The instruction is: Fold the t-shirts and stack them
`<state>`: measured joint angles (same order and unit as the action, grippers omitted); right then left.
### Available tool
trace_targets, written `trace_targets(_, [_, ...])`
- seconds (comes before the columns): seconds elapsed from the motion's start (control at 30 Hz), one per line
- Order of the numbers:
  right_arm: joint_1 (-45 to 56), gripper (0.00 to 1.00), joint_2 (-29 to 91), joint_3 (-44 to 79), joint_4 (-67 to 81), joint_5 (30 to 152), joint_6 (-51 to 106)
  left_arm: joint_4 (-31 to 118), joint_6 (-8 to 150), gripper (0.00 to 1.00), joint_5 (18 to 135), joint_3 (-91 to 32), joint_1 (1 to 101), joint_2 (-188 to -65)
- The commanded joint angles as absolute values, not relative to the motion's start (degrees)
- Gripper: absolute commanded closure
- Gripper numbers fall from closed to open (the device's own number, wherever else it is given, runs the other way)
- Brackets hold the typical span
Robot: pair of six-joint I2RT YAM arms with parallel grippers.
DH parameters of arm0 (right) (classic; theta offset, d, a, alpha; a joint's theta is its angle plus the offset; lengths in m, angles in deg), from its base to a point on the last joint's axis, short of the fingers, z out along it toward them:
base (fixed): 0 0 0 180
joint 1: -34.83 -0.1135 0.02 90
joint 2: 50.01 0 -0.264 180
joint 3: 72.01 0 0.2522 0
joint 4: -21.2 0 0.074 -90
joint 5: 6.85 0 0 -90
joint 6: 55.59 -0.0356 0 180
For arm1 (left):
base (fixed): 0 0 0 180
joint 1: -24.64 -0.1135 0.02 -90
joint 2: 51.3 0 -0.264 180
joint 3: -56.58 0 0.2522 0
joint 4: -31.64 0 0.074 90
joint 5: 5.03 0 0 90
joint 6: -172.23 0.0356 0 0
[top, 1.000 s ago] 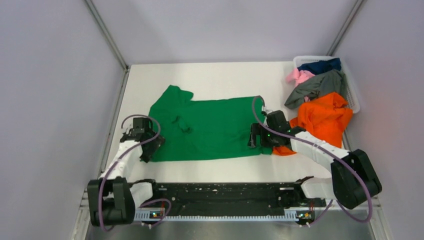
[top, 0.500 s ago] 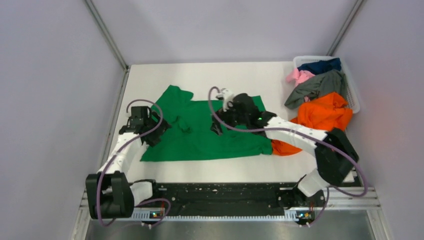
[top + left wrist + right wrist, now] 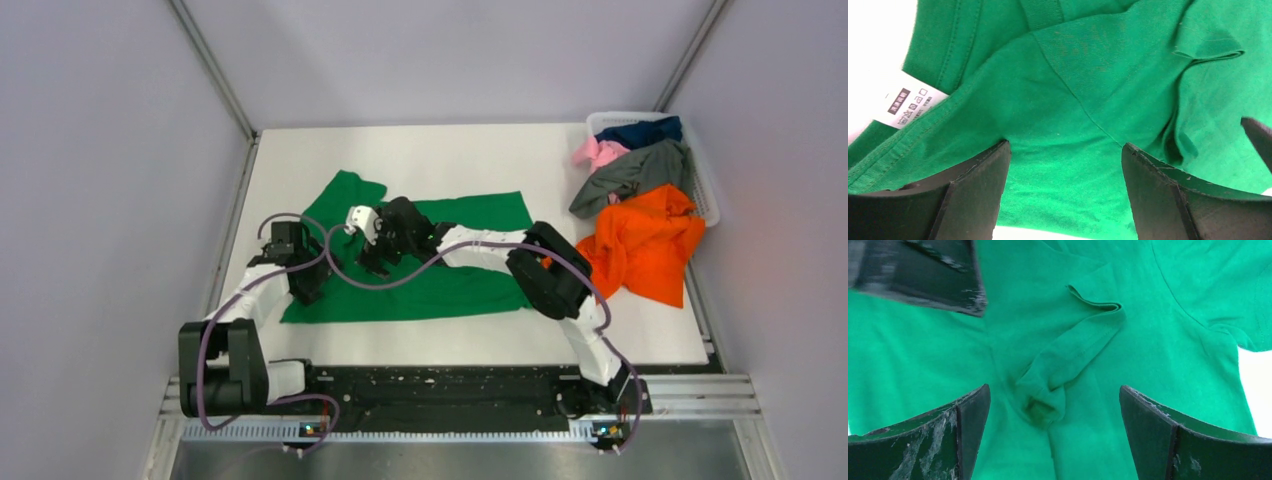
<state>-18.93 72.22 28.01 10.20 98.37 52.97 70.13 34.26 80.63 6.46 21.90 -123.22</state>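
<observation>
- The bright green short-sleeved cloth t-shirt (image 3: 470,212) lies spread flat on the white table (image 3: 450,160), left of centre, with its collar end to the left and its hem to the right.
- The left gripper (image 3: 306,284) hangs over the shirt's near-left part. In the left wrist view (image 3: 1063,165) its black fingers (image 3: 973,190) stand wide apart above the cloth and pinch nothing. A white care label (image 3: 910,102) shows at the collar.
- The right arm stretches leftward across the shirt, so the right gripper (image 3: 375,262) is near the left one. In the right wrist view (image 3: 1053,410) its jaws are spread wide and empty, straddling a rumpled, folded-over green sleeve (image 3: 1068,355).
- At the far right stands a white plastic basket (image 3: 706,180) holding a navy blue t-shirt (image 3: 645,130), a pink t-shirt (image 3: 597,152) and a grey t-shirt (image 3: 635,175).
- A crumpled orange t-shirt (image 3: 650,240) spills from the basket's near side onto the table, just right of the green shirt.
</observation>
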Motion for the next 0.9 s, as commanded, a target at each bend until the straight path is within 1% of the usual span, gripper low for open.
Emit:
trace_targets(0.0, [-19.5,0.02,77.5,35.6,9.9,91.3,56.2,69.6,33.3,0.14,83.8,7.7,21.9,-123.5])
trace_targets(0.1, [-19.4,0.02,79.3,36.9,11.2,85.7,55.1,69.7,33.0,0.14,84.4,8.3,21.8,-123.6])
trace_targets(0.13, [-19.1,0.02,79.2,36.6,12.1,84.9,54.3,70.2,33.0,0.14,86.2,8.4,21.8,-123.7])
trace_targets(0.33, [-16.1,0.02,78.8,35.3,14.5,83.3,48.7,72.0,33.2,0.14,88.9,8.3,21.8,-123.4])
trace_targets(0.43, [-13.5,0.03,78.8,35.8,14.8,83.3,42.6,73.0,33.2,0.13,90.1,8.1,21.9,-122.9])
trace_targets(0.6, [-10.0,0.03,78.9,37.4,12.5,77.6,33.1,74.8,33.2,0.13,92.1,8.0,21.8,-121.4])
trace_targets(0.77, [-8.2,0.03,75.7,36.0,9.8,77.7,28.0,75.1,33.8,0.13,90.7,7.1,21.8,-120.3])
trace_targets(0.87, [-7.0,0.01,70.9,33.0,9.6,79.2,25.6,75.4,34.4,0.13,89.9,4.8,21.9,-120.0])
